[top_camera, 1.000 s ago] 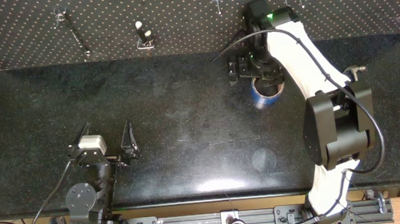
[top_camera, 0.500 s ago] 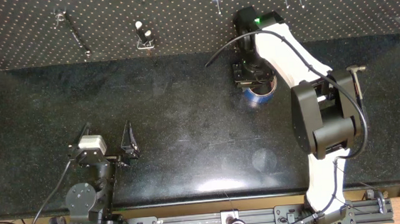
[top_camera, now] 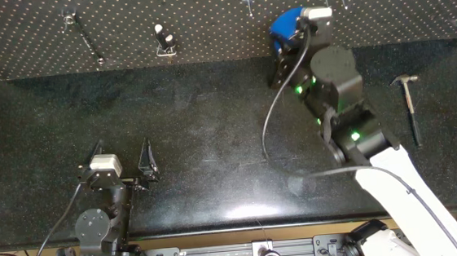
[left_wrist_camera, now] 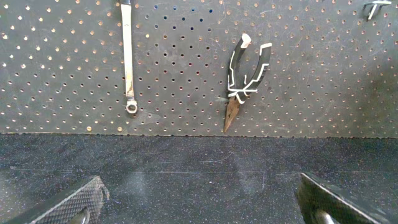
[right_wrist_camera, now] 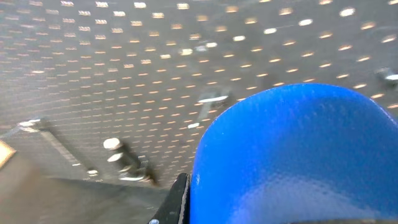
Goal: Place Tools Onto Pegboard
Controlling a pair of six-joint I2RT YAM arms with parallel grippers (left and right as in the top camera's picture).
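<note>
Blue roll [top_camera: 286, 23] is hovering at the pegboard [top_camera: 204, 23] clamped in the right pincer [top_camera: 283, 42]; wrench [top_camera: 87, 39] and pliers [left_wrist_camera: 236, 99] are hanging, hammer [top_camera: 411, 109] is lying on the desk [top_camera: 212, 129] waiting.

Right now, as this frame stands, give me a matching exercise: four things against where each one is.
Things:
1. wrench
2. pliers
3. hammer
4. blue object

Places:
A. lying on the table, right side
B. held by the right end effector, up at the pegboard
C. hanging on the pegboard, far left
D. hanging on the pegboard, just right of the wrench

Pairs: 1-C, 2-D, 3-A, 4-B
</note>
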